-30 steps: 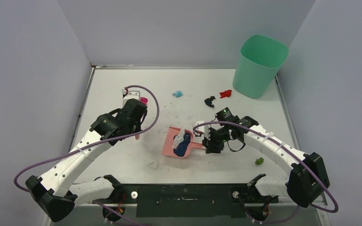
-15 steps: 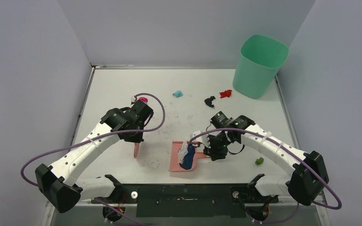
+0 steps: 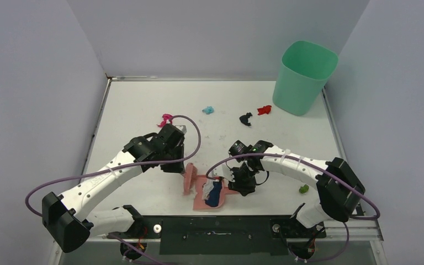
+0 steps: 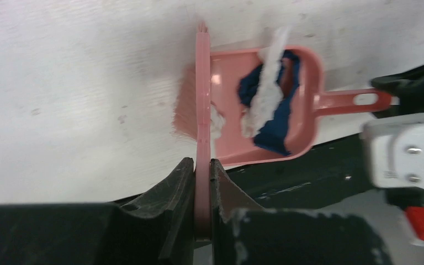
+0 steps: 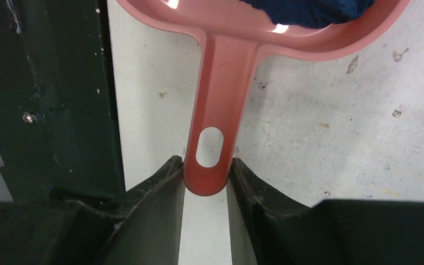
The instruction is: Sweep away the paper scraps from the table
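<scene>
My left gripper [image 3: 178, 164] [image 4: 202, 182] is shut on the pink brush [image 3: 188, 180] [image 4: 201, 110], whose bristles touch the table [image 3: 138, 105] at the dustpan's mouth. My right gripper [image 3: 237, 181] [image 5: 207, 185] is shut on the handle of the pink dustpan [image 3: 207, 196] [image 4: 303, 94] [image 5: 221, 83], near the front rail. Dark blue [image 4: 276, 110] and white [image 4: 265, 94] paper scraps lie in the pan; a small white wad [image 4: 216, 118] sits at its mouth against the brush. Loose scraps on the table: magenta [image 3: 166, 118], light blue [image 3: 208, 110], black [image 3: 245, 118], red [image 3: 264, 110], green [image 3: 304, 189].
A green bin [image 3: 303, 77] stands at the back right corner. The black front rail [image 3: 215, 227] runs just beyond the dustpan. Purple cables loop from both arms over the table. Walls close in the left, back and right sides.
The left arm swung the brush down and right to the dustpan's mouth, pushing the white wad to it. The right arm drew the dustpan nearer the front rail.
</scene>
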Robot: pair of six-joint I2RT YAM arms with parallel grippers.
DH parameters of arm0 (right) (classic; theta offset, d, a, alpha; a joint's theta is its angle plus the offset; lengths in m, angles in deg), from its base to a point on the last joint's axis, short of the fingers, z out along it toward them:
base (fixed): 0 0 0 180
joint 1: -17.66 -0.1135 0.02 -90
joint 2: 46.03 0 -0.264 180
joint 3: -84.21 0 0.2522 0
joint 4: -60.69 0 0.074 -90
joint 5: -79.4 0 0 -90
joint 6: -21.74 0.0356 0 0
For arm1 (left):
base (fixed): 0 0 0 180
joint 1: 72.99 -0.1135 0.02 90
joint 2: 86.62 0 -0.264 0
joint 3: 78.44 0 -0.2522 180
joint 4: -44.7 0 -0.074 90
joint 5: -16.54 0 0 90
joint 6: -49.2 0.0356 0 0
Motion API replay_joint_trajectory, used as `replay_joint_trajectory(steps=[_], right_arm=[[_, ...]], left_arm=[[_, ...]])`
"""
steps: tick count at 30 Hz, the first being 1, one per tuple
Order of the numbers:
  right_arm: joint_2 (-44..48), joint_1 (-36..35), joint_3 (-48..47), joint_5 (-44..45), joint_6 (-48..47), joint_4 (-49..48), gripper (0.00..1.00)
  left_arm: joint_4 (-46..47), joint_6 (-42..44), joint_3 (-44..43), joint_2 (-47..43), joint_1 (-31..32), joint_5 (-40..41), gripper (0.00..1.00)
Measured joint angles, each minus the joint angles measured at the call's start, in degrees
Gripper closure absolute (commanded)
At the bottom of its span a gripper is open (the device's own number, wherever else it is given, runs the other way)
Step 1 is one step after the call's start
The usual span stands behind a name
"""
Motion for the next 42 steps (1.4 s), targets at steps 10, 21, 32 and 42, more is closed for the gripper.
replay_joint_trajectory(steps=[10, 21, 32, 42], right_arm=[[1.3, 7.2, 0.1, -3.8, 0.3, -2.9, 0.86], [15.4, 11.0, 6.8, -6.7, 0.7, -6.5, 0.86], [14.5, 24.7, -0.2, -15.1, 1.0, -4.7, 0.87], [9.1, 36.6, -18.3, -24.5, 0.3, -1.2, 0.88]], left_arm=[[8.9, -2.3, -3.7, -1.4, 0.4, -4.7, 1.00], [11.1, 7.8, -5.2, -12.6, 0.3, 10.3, 1.00], [26.1, 16.4, 14.9, -22.8, -1.2, 19.8, 1.00], [29.3, 17.0, 18.7, -25.2, -9.0, 18.6, 1.00]])
